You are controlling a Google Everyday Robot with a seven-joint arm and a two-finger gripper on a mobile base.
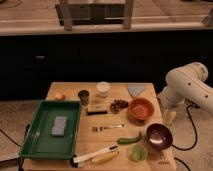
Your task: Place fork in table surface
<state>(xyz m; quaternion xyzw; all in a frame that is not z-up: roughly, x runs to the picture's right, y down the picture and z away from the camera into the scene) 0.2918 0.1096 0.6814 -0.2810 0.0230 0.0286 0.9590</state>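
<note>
In the camera view, we take the orange bowl (140,108) as our mark. The fork (107,128) lies flat on the table surface (100,140), nearer the camera than the bowl and to its left, with nothing gripping it. The gripper (169,117) hangs to the right of the bowl, at the table's right edge, under the white arm (187,82); it is open. The green chilli (129,138) lies nearer the camera than the bowl, and the dark bowl (158,134) sits nearer and to its right. The green tray (42,138) sits well to the bowl's left, holding a grey sponge (59,126).
</note>
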